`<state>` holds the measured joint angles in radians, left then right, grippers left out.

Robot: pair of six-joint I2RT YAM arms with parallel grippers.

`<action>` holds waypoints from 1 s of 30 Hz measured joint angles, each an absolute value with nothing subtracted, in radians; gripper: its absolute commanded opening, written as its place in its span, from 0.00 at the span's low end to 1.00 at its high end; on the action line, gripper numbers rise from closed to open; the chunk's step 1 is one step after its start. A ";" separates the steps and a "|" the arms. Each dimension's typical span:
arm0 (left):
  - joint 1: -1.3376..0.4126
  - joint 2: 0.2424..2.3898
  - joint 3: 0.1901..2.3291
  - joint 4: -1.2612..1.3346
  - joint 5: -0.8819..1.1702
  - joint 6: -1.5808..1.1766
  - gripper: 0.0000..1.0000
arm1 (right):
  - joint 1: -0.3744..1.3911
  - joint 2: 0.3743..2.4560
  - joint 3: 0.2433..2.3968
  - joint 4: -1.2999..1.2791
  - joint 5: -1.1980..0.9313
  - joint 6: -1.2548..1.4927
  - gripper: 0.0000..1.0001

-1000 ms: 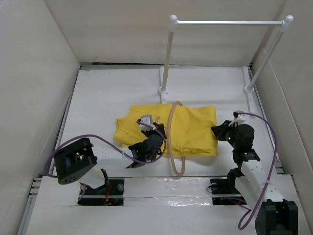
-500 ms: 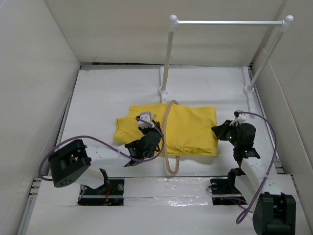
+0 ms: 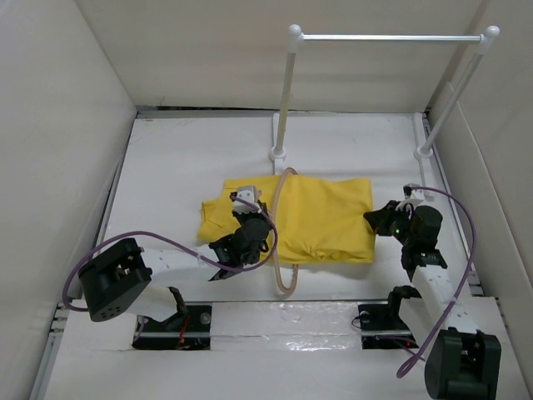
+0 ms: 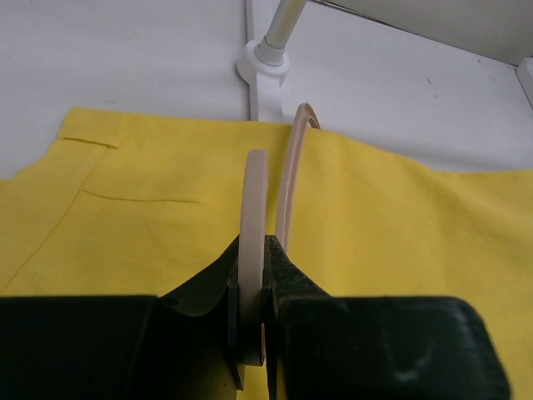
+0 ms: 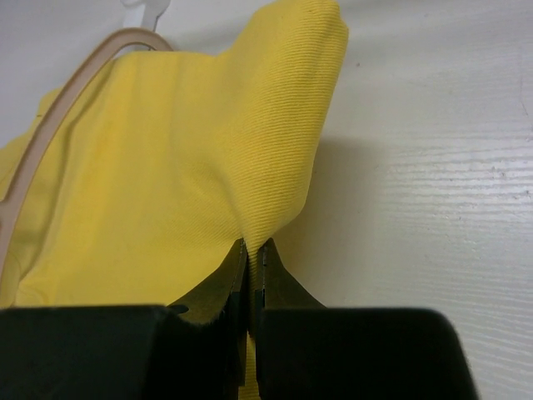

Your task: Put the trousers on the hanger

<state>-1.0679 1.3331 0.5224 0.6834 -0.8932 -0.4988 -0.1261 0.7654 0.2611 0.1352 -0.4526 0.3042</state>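
The yellow trousers lie folded on the white table in the top view. The beige hanger runs across them from front to back. My left gripper is shut on the hanger over the trousers' left part. My right gripper is shut on the trousers' right edge and pinches a raised fold of cloth; the hanger's curve shows at the left of the right wrist view.
A white rail on two posts stands at the back, its bases on the table behind the trousers; the left base shows in the left wrist view. Cream walls enclose the table on three sides.
My left gripper has carried the hanger leftward and back across the trousers. My right gripper has stayed nearly in place with the cloth edge.
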 measured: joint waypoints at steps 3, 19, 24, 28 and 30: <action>-1.068 1.333 0.531 0.683 -0.892 -0.471 0.00 | -0.141 0.805 0.260 0.133 -0.452 0.298 0.00; -1.061 1.374 0.592 0.696 -0.890 -0.352 0.00 | -0.163 0.891 0.258 0.146 -0.444 0.291 0.11; -1.090 1.304 0.648 0.604 -0.868 -0.347 0.00 | -0.148 0.881 0.270 0.141 -0.455 0.279 0.60; -1.092 1.260 0.690 0.537 -0.848 -0.350 0.00 | -0.048 0.780 0.346 0.084 -0.429 0.265 0.85; -1.092 1.246 0.697 0.512 -0.840 -0.353 0.00 | 0.036 0.702 0.388 0.076 -0.399 0.277 0.86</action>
<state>-1.0920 1.2465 0.6968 0.5117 -0.8398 -0.3534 0.0360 0.7021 0.3878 0.0761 -0.3992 0.2768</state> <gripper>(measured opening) 0.050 0.848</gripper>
